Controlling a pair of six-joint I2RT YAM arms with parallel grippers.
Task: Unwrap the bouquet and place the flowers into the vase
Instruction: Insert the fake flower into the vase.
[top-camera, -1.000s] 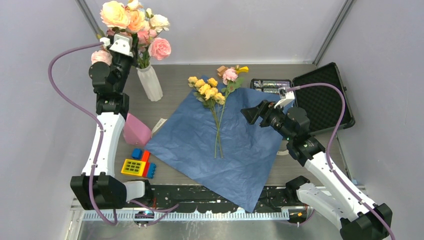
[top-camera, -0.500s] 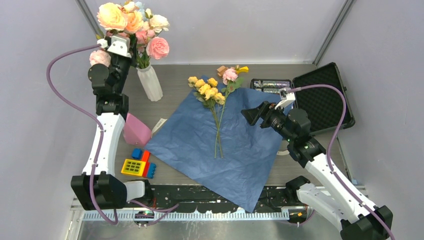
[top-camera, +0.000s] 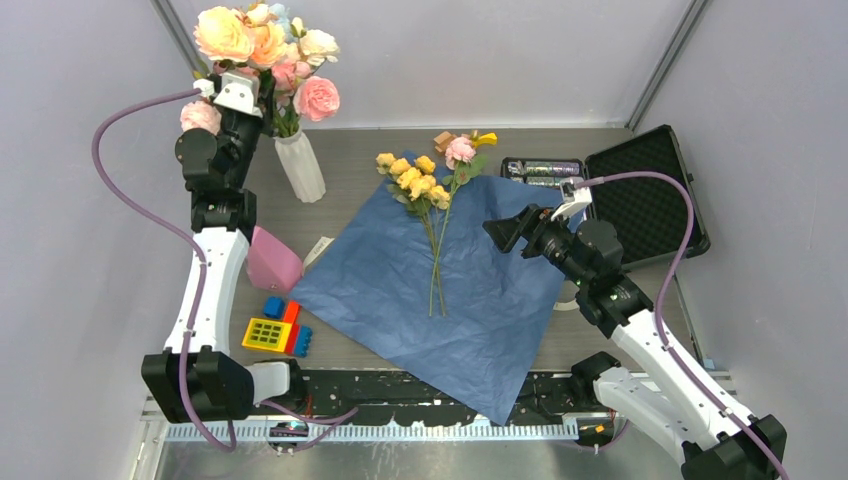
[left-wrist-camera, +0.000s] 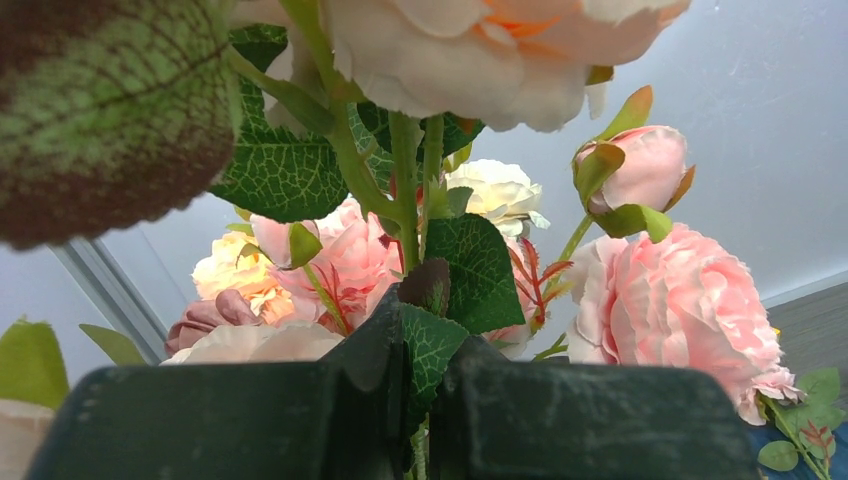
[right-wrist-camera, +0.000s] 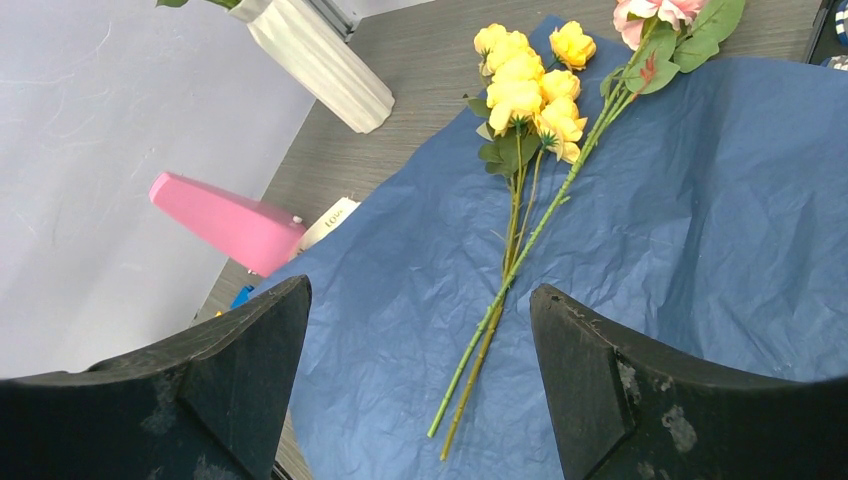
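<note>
Dark blue crinkly paper wrap (top-camera: 480, 300) is lying opened out flat across the middle of the bench (top-camera: 350, 150), with one corner reaching over the near edge between the two arm bases. The flowers (top-camera: 418, 180) are loose on top of it, lying down. That's a cluster of small yellow roses with a pink rose (top-camera: 460, 150) just beside it on the right. The heads poke past the far edge of the paper onto bare bench, and the long thin green stems run back toward the near side and come together around the middle of the sheet. The vase (top-camera: 300, 168) is the tall white ribbed one, upright at the far left of the bench and well apart from the flowers. It's got a bunch of big blooms (top-camera: 262, 45) in it, pink, peach and cream. Left claw (left-wrist-camera: 418, 385) is way up in those blooms above the vase, fingers squeezed together with a thin green stem and a leaf caught in the slit. As far as the wrist view shows, it's pinching one of their stems. Right claw (right-wrist-camera: 420, 292) hangs over the right part of the paper, tilted toward the stems, jaws spread wide with only paper and stems showing in the gap. Other stuff: a pink cone-shaped block (top-camera: 272, 262) standing upright just off the left corner of the paper, some coloured toy bricks (top-camera: 275, 328) near it toward the front, and an open black case (top-camera: 650, 200) at the right.
</note>
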